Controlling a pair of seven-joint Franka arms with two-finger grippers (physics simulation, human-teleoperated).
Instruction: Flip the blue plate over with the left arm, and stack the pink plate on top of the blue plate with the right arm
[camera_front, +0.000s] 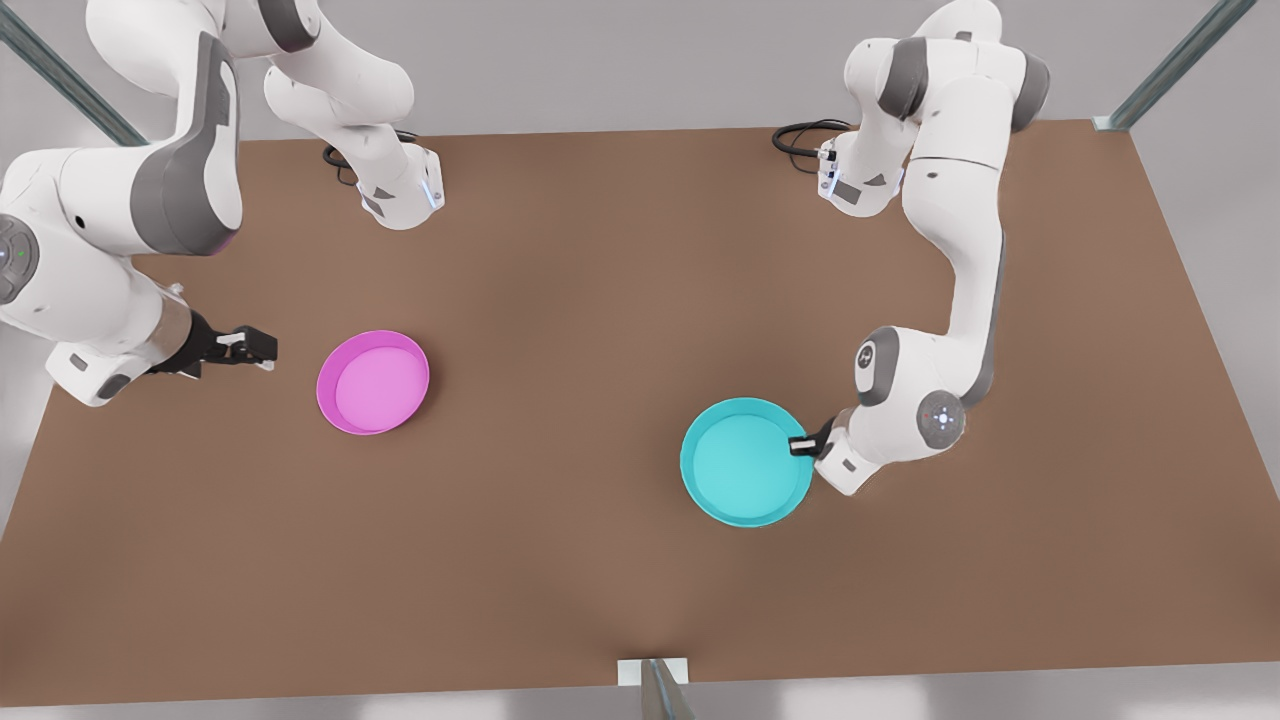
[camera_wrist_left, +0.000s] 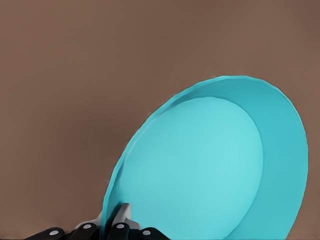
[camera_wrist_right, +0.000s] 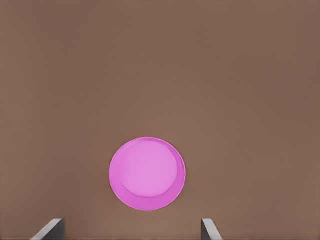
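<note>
Front view: item one, blue plate (camera_front: 745, 462), hollow side up on the brown worktop (camera_front: 600, 300), toward the front view's right. Left gripper (camera_front: 806, 443) meets its rim at the plate's 3 o'clock edge; in the left wrist view the fingers (camera_wrist_left: 121, 218) straddle the rim, one inside and one outside, apparently pinching it, the blue plate (camera_wrist_left: 210, 165) extending away from them. Judged step: rim grasp ahead of the flip. Item two, pink plate (camera_front: 373, 382), hollow side up, well apart toward the front view's left. Right gripper (camera_front: 250, 347) hovers near its 9 o'clock side, not touching, fingers (camera_wrist_right: 50, 230) spread, pink plate (camera_wrist_right: 147, 173) ahead between them; this arm waits. Round plates, no long axis. No labels or writing legible.
</note>
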